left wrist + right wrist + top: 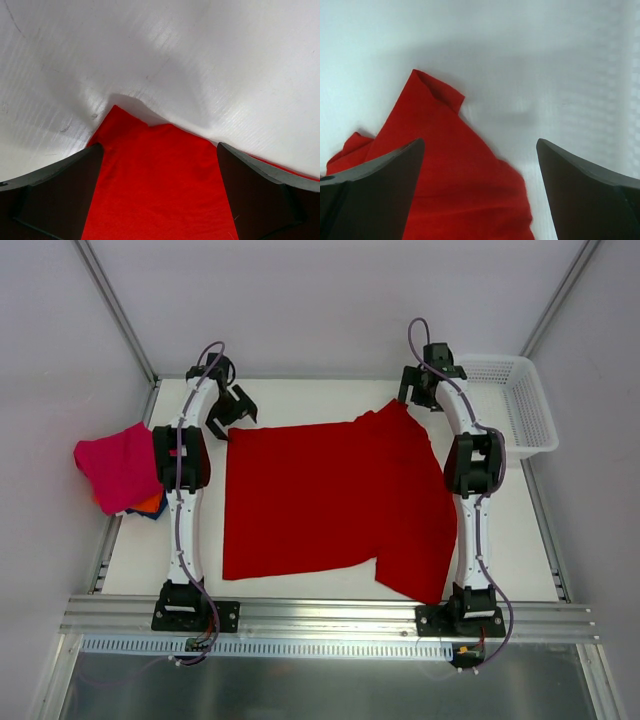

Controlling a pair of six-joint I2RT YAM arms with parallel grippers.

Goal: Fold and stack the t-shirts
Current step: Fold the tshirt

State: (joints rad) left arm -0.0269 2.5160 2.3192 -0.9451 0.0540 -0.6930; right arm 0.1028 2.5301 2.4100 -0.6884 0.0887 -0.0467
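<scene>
A large bright red t-shirt (320, 500) lies spread on the white table between my arms. My left gripper (232, 408) is open just above its far left corner; in the left wrist view the red cloth (160, 185) lies between the spread fingers (55, 195). My right gripper (420, 390) is open over the shirt's far right corner; the right wrist view shows a crumpled red edge (455, 175) between its fingers (585, 190). A magenta-pink shirt (118, 465) lies folded at the left table edge on top of an orange one (150, 505) and a dark blue one (132, 512).
A white plastic mesh basket (515, 405) stands at the far right corner. Metal frame posts rise at the back corners. An aluminium rail (330, 615) runs along the near edge under the arm bases.
</scene>
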